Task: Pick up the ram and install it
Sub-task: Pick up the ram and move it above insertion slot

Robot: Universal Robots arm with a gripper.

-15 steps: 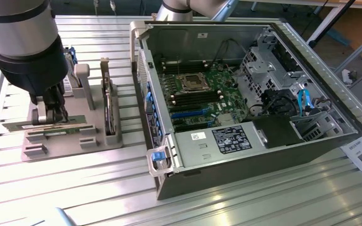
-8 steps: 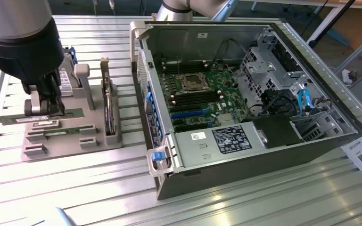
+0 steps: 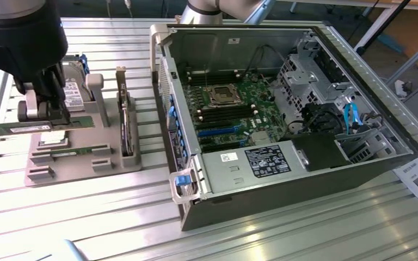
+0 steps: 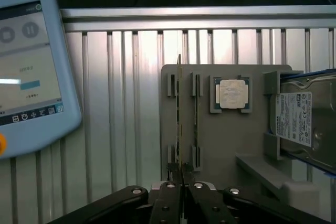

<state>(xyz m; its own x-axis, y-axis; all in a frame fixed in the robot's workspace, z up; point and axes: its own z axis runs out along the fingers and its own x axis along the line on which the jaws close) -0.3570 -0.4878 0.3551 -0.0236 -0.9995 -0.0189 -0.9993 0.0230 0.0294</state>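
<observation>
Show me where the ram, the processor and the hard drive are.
ram point(image 3: 6, 129): exterior view, green face near one end.
processor point(image 4: 233, 93): wrist view, middle of silvery lid.
hard drive point(image 4: 294, 116): wrist view, white label.

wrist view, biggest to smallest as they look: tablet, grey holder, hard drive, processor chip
1. grey holder and tablet: alike, tablet cut off at the edge, so unranked
2. hard drive
3. processor chip

Green ram point(image 3: 13, 128), grey fixture point(image 3: 78, 164), ribbed silver table point(image 3: 85, 217).

Hard drive point(image 4: 296, 116) and power supply point(image 3: 267, 161) labels are illegible
</observation>
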